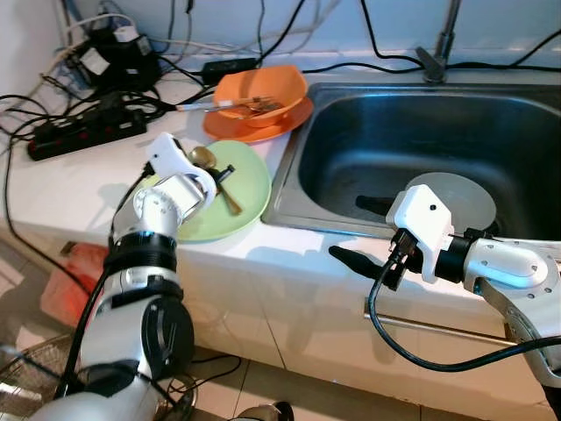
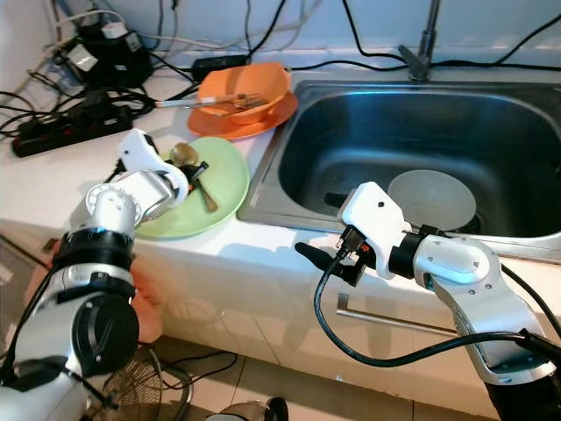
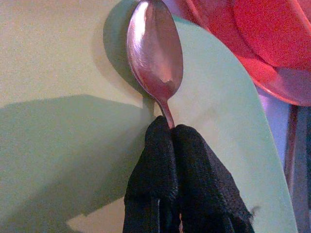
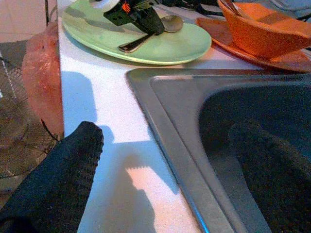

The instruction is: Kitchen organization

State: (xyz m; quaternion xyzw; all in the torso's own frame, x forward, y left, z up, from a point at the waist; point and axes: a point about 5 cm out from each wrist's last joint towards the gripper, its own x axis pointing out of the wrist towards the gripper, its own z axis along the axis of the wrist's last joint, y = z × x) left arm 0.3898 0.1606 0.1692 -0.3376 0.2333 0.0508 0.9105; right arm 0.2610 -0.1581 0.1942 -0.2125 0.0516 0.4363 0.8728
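My left gripper was pinched on the spoon by its neck, the bowl ahead of my fingertips over the green plate, ready to lift. My right gripper waited open at the sink rim.

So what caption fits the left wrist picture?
Left gripper pinches a spoon by its handle over the green plate.
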